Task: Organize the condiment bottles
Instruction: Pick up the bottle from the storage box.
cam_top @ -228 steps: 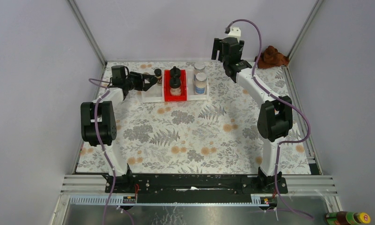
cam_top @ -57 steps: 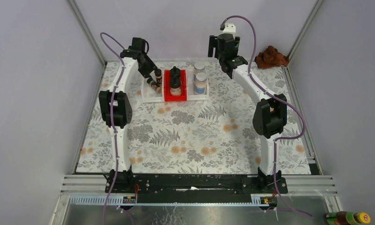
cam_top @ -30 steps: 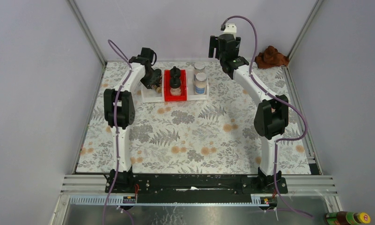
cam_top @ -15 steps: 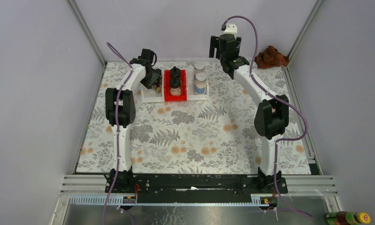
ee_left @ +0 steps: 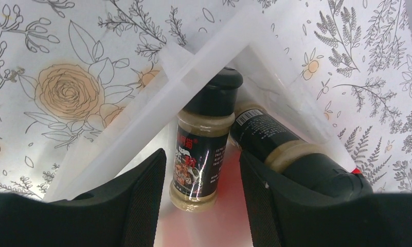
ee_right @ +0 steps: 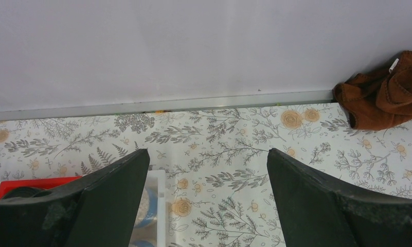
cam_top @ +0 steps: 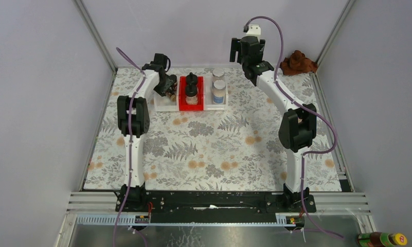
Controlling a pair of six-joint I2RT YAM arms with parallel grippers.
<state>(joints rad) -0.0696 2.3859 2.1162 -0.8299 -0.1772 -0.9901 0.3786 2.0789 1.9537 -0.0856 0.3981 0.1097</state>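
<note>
Left gripper (ee_left: 201,154) jaws apart, straddling one slim dark-brown black-capped jar (ee_left: 198,175) lying in white plastic tray (ee_left: 157,103), cap toward tray corner. Second such jar (ee_left: 275,146) just beside. Right gripper (ee_right: 206,154) jaws wide apart. Top view, upper centre: two clear black-domed jars (cam_top: 192,90) in red tray (cam_top: 182,105), two silver-lidded blue-label jars (cam_top: 218,91) in second white tray (cam_top: 217,107). Six jars, three trays.
</note>
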